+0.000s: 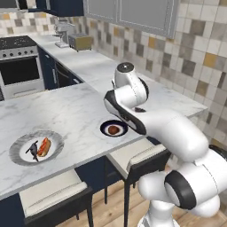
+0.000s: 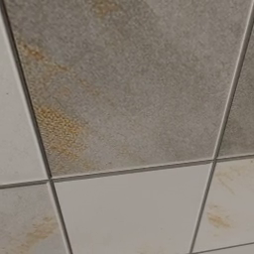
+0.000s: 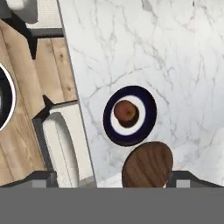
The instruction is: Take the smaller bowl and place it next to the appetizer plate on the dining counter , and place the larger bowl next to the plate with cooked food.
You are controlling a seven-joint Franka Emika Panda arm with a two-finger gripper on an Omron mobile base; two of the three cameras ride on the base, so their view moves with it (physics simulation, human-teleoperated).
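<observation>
Left base view: appetizer plate [image 1: 114,129] with one brown morsel sits at the dining counter [image 1: 66,111] front edge above a stool [image 1: 139,155]; plate with cooked food [image 1: 36,147] lies well left, bare marble between.
Right base view: wall tiles [image 2: 129,89].
Hand view: smaller bowl [image 3: 147,165] just beside the appetizer plate [image 3: 130,115], between the spread jaws, ungripped.

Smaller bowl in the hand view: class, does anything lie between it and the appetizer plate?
Nothing visible. The smaller bowl sits right beside the appetizer plate on the dining counter, only bare marble around them.
</observation>
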